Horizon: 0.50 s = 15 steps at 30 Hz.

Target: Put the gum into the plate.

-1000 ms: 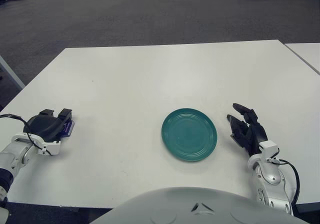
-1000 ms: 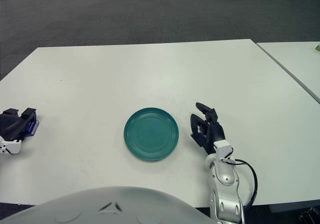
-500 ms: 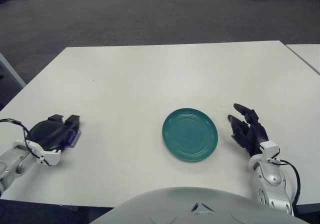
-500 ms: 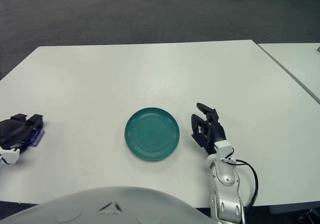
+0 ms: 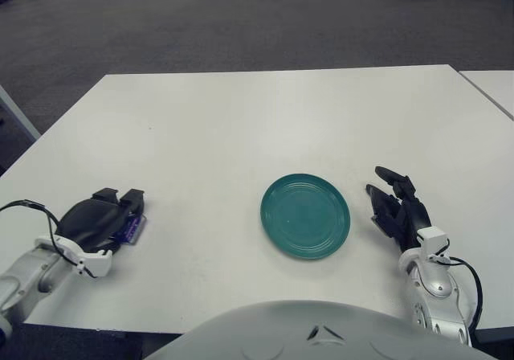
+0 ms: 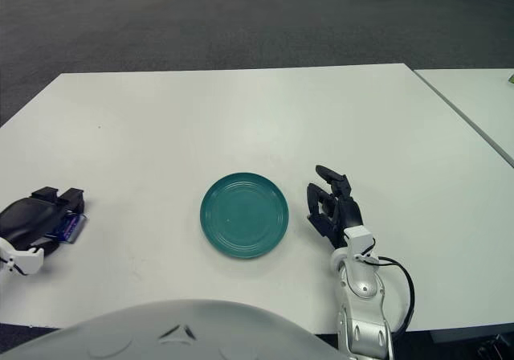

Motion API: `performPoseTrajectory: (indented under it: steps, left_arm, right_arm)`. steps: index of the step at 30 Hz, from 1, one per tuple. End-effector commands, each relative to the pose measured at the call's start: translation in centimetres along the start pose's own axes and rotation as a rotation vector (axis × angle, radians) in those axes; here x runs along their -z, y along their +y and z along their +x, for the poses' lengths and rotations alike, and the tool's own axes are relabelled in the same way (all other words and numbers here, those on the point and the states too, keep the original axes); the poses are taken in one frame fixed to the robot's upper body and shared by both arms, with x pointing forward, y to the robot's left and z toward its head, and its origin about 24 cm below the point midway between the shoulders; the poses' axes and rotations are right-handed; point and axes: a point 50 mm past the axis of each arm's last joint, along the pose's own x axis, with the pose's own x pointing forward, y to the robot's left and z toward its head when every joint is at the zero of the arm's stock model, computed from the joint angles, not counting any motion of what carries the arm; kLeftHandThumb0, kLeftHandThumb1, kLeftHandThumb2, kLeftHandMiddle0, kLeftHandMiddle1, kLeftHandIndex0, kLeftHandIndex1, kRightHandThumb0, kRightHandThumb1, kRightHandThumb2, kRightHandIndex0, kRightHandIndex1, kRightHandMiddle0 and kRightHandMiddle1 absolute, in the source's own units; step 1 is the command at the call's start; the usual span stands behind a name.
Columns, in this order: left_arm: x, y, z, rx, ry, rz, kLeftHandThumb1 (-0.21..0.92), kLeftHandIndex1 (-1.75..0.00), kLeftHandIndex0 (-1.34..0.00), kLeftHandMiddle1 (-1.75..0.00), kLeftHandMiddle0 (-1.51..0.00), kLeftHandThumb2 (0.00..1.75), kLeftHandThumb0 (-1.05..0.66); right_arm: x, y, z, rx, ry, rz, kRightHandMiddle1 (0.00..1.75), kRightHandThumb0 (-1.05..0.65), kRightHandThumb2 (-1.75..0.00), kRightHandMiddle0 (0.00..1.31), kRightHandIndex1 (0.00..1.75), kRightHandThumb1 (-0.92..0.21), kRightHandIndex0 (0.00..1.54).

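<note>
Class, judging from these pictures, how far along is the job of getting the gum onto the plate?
Early stage. The left hand is closed over the gum at the table's left side. The green plate holds nothing. The right hand shows beside the plate's right. Carrying and releasing remain.

No text can be read; the gum pack's print is illegible

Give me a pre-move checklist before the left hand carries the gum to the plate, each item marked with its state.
1. Left hand closed over the gum: ok.
2. Gum lifted off the table: cannot tell.
3. Plate holds nothing: ok.
4. Table between gum and plate free of obstacles: ok.
5. Right hand to the right of the plate, outside the path: ok.
</note>
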Motion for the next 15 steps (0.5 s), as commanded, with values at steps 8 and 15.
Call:
performPoseTrajectory:
  steps: [8,15]
  left_arm:
    - [-0.3,1.5,-0.2,-0.105,-0.003,-0.037,0.17,-1.75,-0.52,-1.53,-0.80,1.42,0.00]
    - [-2.2,3.5,0.3,-0.174,-0.057,-0.042,0.17,-1.75,-0.52,-1.54,-0.79,1.42,0.00]
  right_arm:
    - [2.2,-0.2,-1.1,-0.004,0.124,-0.023,0.76,-0.72,-0.66,0.00,0.31,-0.92,0.30]
    - [2.5,0.1,-0.9,-0.008,0.126,-0.019,0.77,-0.73,-0.65,0.00,0.31,-0.92,0.29]
